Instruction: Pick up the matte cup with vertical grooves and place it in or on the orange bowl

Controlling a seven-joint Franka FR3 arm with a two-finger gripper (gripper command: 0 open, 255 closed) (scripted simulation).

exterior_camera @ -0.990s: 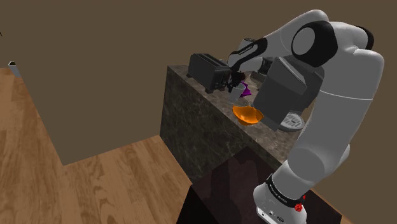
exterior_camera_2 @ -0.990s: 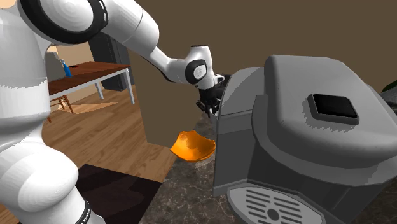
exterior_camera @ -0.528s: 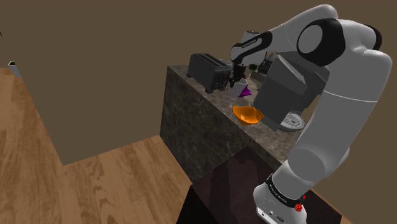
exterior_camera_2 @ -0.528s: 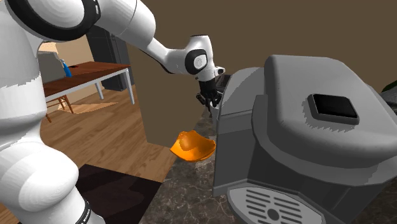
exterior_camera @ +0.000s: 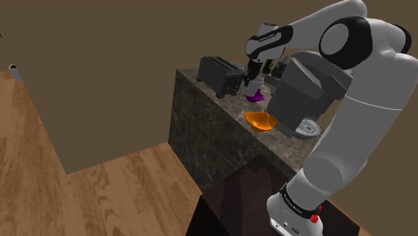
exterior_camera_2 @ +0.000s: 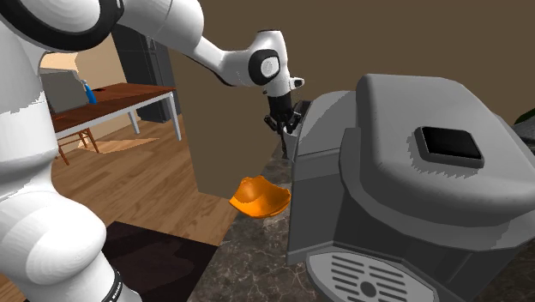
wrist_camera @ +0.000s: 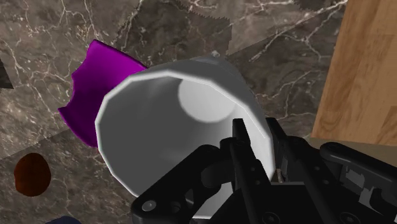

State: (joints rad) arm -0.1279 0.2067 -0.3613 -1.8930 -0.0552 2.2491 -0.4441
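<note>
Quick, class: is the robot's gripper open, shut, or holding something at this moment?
Gripper: shut on the rim of the plain pale grey cup, one finger inside it and one outside.

- Nothing legible is showing anywhere.
- Pale marks are showing on the arm's base band point(exterior_camera: 293, 199), far below the gripper point(exterior_camera: 252, 80), too small to read.
</note>
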